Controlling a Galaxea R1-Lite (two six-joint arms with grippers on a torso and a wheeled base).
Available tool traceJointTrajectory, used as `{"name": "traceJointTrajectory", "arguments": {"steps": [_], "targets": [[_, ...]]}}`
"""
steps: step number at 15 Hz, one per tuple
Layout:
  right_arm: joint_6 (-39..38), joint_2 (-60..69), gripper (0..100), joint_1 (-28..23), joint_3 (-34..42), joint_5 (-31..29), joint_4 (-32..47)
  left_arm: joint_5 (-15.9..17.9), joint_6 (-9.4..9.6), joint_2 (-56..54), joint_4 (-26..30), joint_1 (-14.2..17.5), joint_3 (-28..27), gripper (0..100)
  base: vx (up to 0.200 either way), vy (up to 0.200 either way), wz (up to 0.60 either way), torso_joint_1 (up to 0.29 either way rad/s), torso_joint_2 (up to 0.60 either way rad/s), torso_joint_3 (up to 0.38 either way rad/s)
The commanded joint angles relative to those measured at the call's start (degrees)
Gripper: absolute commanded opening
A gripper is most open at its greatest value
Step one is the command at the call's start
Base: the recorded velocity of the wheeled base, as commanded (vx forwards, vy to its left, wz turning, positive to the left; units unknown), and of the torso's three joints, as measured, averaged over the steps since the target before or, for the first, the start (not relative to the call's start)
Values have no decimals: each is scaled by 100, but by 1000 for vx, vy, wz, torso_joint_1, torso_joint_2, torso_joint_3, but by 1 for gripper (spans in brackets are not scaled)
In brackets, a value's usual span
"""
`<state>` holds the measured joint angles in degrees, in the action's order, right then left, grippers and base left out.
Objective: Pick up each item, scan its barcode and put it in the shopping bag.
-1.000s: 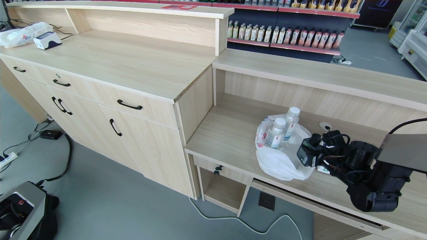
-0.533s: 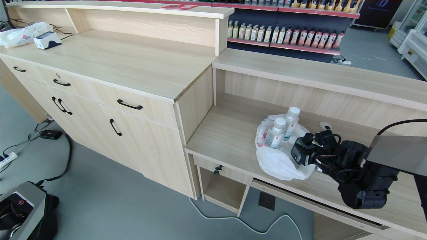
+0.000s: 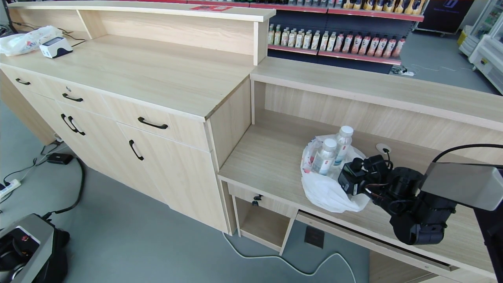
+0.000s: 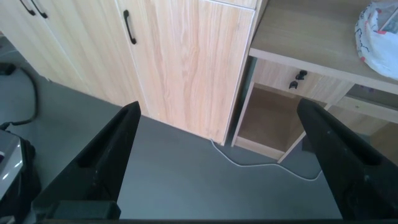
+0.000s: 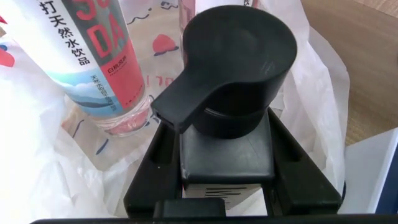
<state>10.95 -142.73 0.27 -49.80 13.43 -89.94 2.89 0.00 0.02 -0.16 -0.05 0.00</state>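
A white shopping bag (image 3: 326, 192) lies open on the low desk (image 3: 271, 157), with two clear bottles standing in it, one nearer (image 3: 324, 156) and one behind (image 3: 342, 144). My right gripper (image 3: 352, 179) is at the bag's right rim, shut on a bottle with a black pump top (image 5: 233, 68). In the right wrist view the pump head hangs over the bag (image 5: 323, 106), next to a red-and-blue labelled bottle (image 5: 93, 62). My left gripper (image 4: 221, 155) is open and holds nothing, high over the grey floor in front of the cabinet doors (image 4: 186, 56).
The tall counter (image 3: 157, 74) with drawers stands on the left, carrying a white device (image 3: 55, 47) and another bag (image 3: 23, 39). A raised ledge (image 3: 373, 88) backs the desk. Shop shelves of bottles (image 3: 334, 41) stand behind. Cables (image 3: 275, 257) run on the floor.
My right arm has moved left with the pump bottle, bringing it over the bag's right rim. The bag, the bottles and the left arm have not moved.
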Motion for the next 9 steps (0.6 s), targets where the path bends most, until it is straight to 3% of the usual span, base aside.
{"name": "traceJointTrajectory", "arguments": {"steps": [1,4,5,9], "targets": [[13,-89,0,0,-30,1,-6,1,0,-2,-2,5,0,100,0,0,0,0,0,0],[48,-150,0,0,-74,1,-6,1,0,-2,-2,5,0,100,0,0,0,0,0,0],[48,-159,100,0,-74,1,-6,1,0,-2,-2,5,-9,100,0,0,0,0,0,0],[30,140,100,0,-65,10,-6,1,0,-2,-2,5,-9,100,0,0,0,0,0,0]]}}
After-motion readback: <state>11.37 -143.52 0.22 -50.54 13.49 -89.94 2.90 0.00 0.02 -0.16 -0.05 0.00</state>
